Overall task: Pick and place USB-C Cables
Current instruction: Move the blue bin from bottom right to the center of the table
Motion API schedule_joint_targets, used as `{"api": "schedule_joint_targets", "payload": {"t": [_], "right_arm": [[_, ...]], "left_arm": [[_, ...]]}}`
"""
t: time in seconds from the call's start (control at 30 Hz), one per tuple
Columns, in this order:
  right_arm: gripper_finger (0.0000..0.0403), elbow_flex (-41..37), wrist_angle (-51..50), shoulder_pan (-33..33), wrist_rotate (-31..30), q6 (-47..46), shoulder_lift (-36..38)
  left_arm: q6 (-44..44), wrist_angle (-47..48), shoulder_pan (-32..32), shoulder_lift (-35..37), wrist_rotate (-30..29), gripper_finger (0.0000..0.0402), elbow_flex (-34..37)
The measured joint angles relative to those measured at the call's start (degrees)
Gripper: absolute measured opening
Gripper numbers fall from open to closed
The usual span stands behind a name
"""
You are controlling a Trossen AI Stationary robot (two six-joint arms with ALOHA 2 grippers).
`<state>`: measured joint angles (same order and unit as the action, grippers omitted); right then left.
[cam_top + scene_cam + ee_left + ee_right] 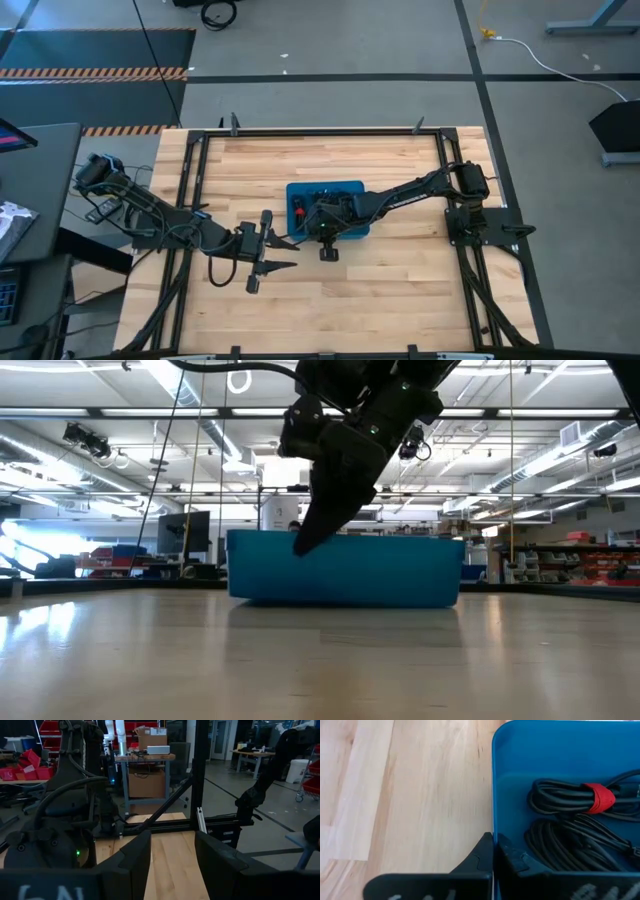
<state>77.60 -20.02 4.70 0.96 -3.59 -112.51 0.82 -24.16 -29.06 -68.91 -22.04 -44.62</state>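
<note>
Blue tray (352,188) at mid-table, holding the USB-C Cables — in the right wrist view a black coil with a red band (598,798) lies beside a plain black coil (580,845), both on the tray floor against its near wall. Right gripper (493,851) poised at the tray's rim, fingers pressed together with the tray wall between them. Left gripper (272,254) waits beside the tray over bare wood, jaws partly open and empty.

Handling, as judged: the coils look light, limp and springy — likely to sag or uncoil if pinched by one loop, so the banded waist appears the surest hold. The tray wall may crowd a finger beside the coils.

Surface: pale, smooth wooden boards inside a black frame (196,150). Beyond the tray, an open workshop with shelving and ceiling lights
</note>
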Motion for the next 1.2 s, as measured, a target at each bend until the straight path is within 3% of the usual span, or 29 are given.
{"api": "schedule_joint_targets", "payload": {"t": [0.2, 0.53, 0.8, 1.2], "right_arm": [[0.0010, 0.0, 0.8, 0.0, 0.1, -0.6, 0.0], [0.0067, 0.0, 1.7, 0.1, -1.3, -1.7, 0.1], [0.0077, 0.0, 2.0, 0.1, -2.9, -1.9, 0.6], [0.0077, 0.2, -8.0, 4.4, -4.0, -2.3, 13.2]], "left_arm": [[0.0, 0.0, 0.0, 0.0, 0.0, 0.0160, 0.0], [0.0, 0.0, 0.0, 0.0, 0.0, 0.0160, 0.0], [0.0, 0.0, 0.0, 0.0, 0.0, 0.0160, 0.0], [0.3, 0.1, -0.1, 0.0, 0.0, 0.0160, 0.0]]}}
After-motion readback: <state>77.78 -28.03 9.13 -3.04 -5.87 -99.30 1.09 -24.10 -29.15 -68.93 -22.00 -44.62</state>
